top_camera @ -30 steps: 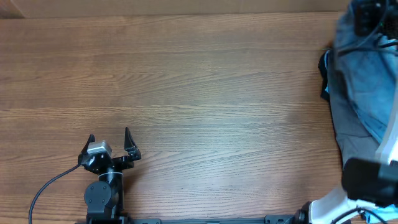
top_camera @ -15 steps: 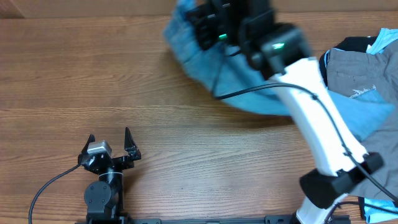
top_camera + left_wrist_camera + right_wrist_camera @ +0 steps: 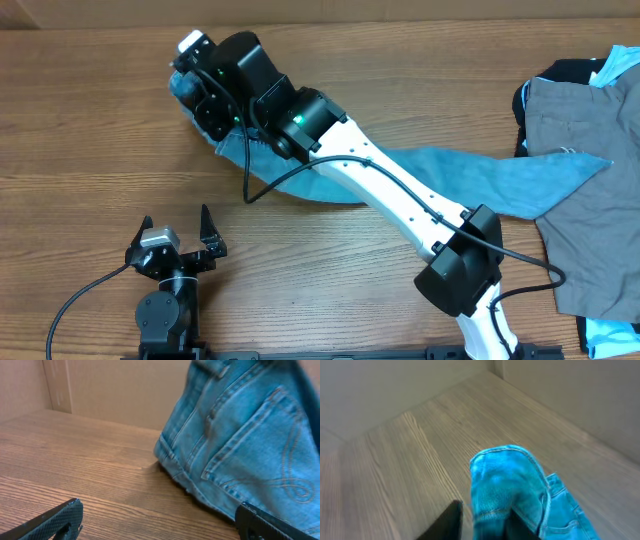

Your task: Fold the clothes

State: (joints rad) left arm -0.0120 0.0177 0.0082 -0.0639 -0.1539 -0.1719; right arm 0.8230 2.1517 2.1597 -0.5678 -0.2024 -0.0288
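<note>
Your right hand (image 3: 190,80) is opening to release jeans (image 3: 470,175), stretched left from the pile (image 3: 575,120); left hand (image 3: 177,220) open, idle. No fold made; everything remains.

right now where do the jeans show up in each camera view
Overhead: the jeans stretch from the upper left, under the right arm, across to the grey trousers at the right.
Left wrist: they fill the right half, stitched back pocket showing.
Right wrist: bunched at lower centre.
Shared landmark: the wooden table lies under them in all three.
</note>
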